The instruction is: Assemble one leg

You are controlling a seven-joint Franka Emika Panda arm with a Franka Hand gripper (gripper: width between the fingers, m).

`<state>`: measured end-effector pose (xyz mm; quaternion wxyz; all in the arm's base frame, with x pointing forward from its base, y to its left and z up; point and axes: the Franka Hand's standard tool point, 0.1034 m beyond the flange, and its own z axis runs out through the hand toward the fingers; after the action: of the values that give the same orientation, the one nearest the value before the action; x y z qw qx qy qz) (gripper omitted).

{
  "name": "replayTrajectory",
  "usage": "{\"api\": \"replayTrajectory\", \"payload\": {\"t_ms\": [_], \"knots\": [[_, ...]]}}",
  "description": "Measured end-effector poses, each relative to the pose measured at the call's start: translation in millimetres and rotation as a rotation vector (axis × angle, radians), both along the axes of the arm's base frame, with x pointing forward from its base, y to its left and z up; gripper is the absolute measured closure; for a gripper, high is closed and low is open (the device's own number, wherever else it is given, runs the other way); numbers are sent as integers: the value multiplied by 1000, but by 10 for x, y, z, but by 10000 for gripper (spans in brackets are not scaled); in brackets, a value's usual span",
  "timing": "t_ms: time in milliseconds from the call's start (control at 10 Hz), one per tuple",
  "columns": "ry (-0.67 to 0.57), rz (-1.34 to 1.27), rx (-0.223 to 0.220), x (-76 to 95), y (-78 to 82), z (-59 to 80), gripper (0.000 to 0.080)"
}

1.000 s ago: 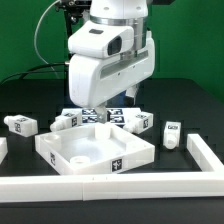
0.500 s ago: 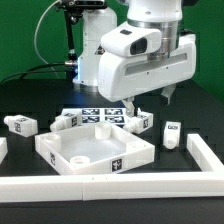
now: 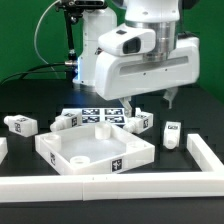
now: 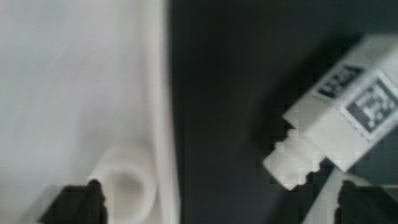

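One leg (image 3: 140,122) lies near the gripper (image 3: 148,101), jaws apart.

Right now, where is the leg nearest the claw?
In the exterior view the leg lies below the open claw, with the marker board on the view's left of it and another leg on the view's right.

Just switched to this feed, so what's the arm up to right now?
The Franka arm's two-finger gripper hovers open and empty above the table. It hangs over a short white plastic leg with black-and-white square tags, which lies by the far corner of the large white square panel. The wrist view shows that leg lying beside the panel's edge, not gripped. Another look-alike leg lies further toward the exterior view's right. No leg is fitted to the panel yet.
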<state>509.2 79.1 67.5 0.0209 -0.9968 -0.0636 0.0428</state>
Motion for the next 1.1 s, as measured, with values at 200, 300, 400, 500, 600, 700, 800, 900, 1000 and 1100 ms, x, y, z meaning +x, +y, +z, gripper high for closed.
{"api": "replayTrajectory", "payload": {"t_ms": [200,300,400,500,600,700,800,900,1000,1100], "knots": [[-1,-277,11,-11,246,-123,150],[-18,-340,15,-6,265,-148,150],[-16,-355,17,-8,274,-146,150],[-15,-344,17,-17,277,-153,150],[-5,-369,16,-81,337,-223,150],[11,-362,11,-191,417,-354,150],[5,-356,12,-253,431,-476,150],[9,-355,10,-287,432,-531,150],[7,-354,11,-274,434,-522,150],[7,-354,11,-276,434,-525,273]]}}
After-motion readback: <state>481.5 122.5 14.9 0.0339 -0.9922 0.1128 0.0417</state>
